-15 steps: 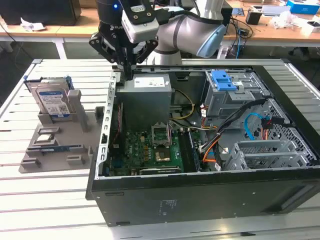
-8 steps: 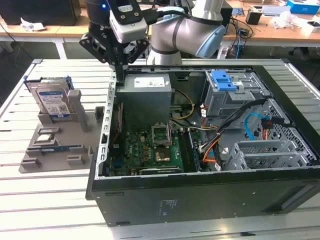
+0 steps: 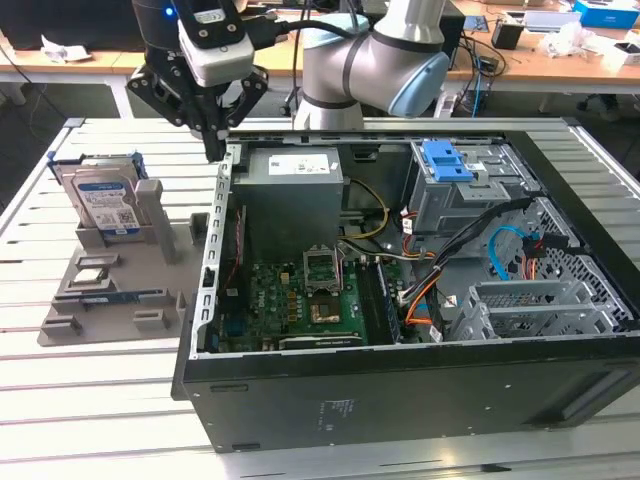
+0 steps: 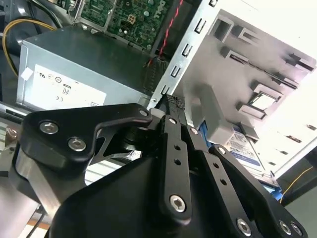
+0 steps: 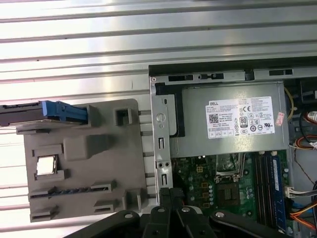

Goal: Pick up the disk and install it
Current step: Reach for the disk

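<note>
1 disk (image 3: pixel 104 203) stands upright in 1 grey holder (image 3: pixel 128 272). The jaws are pressed together, holding nothing, above 1 computer case (image 3: pixel 400 395).

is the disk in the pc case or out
Out. The disk stands on edge in the grey holder, to the exterior view's left of the open case.

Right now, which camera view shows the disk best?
The exterior view: the disk stands upright in the grey holder, label facing the camera. The first wrist view shows the disk edge-on; the second wrist view shows part of its label.
</note>
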